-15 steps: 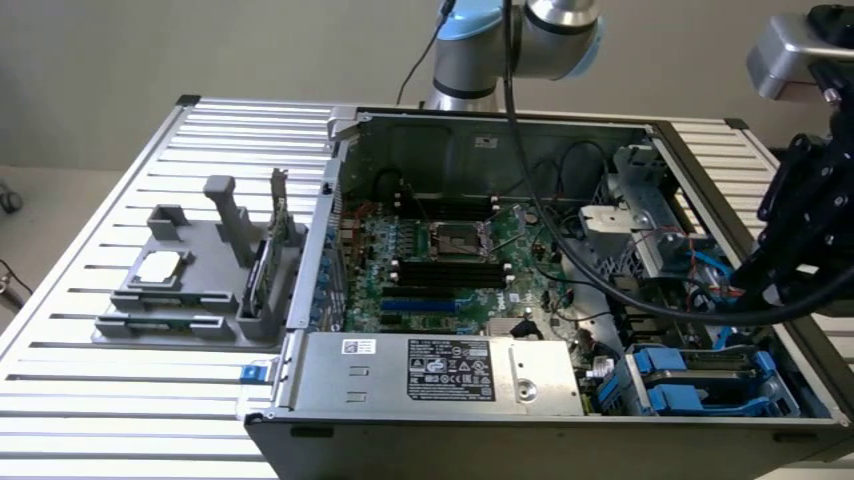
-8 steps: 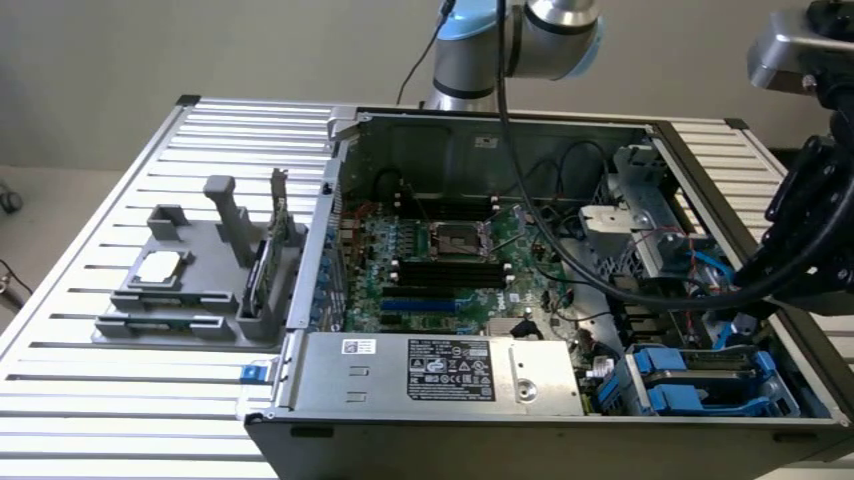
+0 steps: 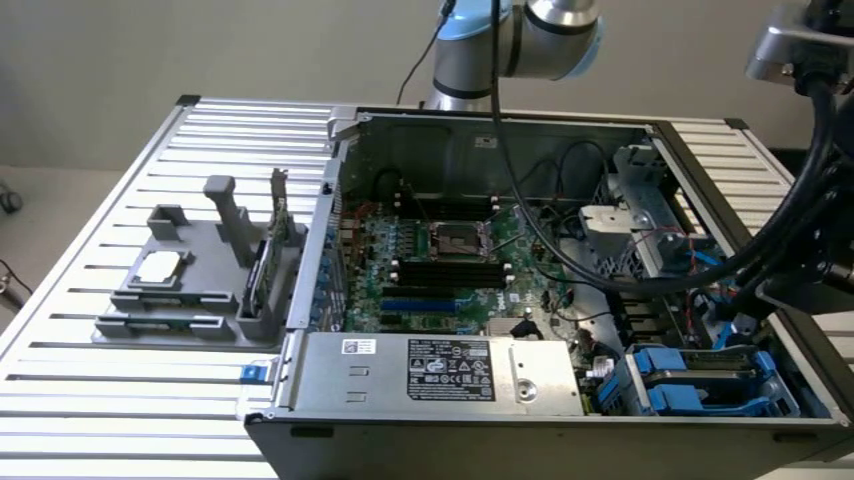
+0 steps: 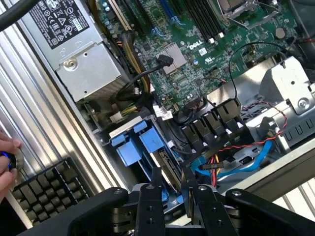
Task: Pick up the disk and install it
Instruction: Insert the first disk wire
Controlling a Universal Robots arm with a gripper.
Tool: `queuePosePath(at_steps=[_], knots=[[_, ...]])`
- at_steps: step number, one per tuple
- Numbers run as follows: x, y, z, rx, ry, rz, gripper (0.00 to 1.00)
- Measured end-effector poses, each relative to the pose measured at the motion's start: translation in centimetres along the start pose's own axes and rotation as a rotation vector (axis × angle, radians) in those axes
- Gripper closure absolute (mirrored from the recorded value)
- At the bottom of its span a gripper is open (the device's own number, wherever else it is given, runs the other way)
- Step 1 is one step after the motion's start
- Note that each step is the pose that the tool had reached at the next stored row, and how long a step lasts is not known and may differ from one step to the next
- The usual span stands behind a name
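Note:
The disk [image 3: 707,362], grey metal in a blue plastic carrier, lies low in the drive bay at the front corner of the open computer case [image 3: 441,125], on the exterior view's right. In the wrist view the disk [image 4: 166,169] runs edge-on away from my gripper [image 4: 171,189] toward the blue carrier tabs [image 4: 140,145]. My two black fingers [image 4: 150,206] stand a little apart, one on each side of the disk's near end, and are not shut on it. My arm and its cable bundle [image 3: 801,225] hang over that corner of the case.
The grey power supply box [image 3: 441,372] sits beside the bay, with the motherboard [image 3: 447,265] behind it. Red, blue and black cables [image 4: 236,157] crowd the bay's other side. A grey fixture [image 3: 180,285] holding a small chip stands on the slatted table. A person's hand [image 4: 6,157] rests by a keyboard [image 4: 47,187].

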State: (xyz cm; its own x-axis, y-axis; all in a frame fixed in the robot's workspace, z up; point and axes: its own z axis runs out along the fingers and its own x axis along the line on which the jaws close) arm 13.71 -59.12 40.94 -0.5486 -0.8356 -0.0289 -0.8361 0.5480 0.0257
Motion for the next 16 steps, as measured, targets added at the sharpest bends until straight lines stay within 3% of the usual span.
queuePosePath(at_steps=[9, 16], knots=[[0.0, 0.0, -0.03, 0.004, -0.0036, 0.138, 0.69], [0.0, 0.0, -0.07, 0.0075, -0.0065, 0.214, 0.69]])
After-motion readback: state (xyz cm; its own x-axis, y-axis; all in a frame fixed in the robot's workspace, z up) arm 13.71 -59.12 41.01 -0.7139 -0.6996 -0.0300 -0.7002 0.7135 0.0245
